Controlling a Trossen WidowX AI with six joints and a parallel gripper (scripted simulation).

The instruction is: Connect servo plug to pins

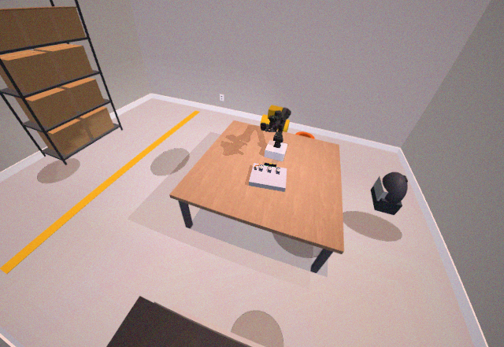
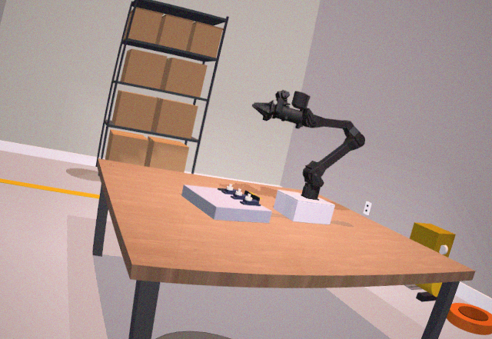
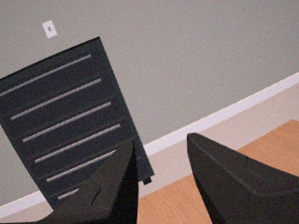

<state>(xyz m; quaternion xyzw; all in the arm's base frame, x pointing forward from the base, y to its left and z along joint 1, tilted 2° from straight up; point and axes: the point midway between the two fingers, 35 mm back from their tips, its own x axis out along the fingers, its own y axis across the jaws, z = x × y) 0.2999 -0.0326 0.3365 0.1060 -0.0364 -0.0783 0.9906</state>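
A flat pale block on the table carries dark blue servos with white horns, three of them here. A black and yellow part stands along the block's edge on the arm's side. The plug, its lead, the pins and the coloured band are too small to tell apart. My gripper is held high above the table, well away from the block. Its fingers stand partly apart, with nothing between them in the wrist view.
The arm stands on a white box beside the pale block. The wrist view shows a dark slatted panel, the wall and the table's edge. A shelf with cartons stands off the table.
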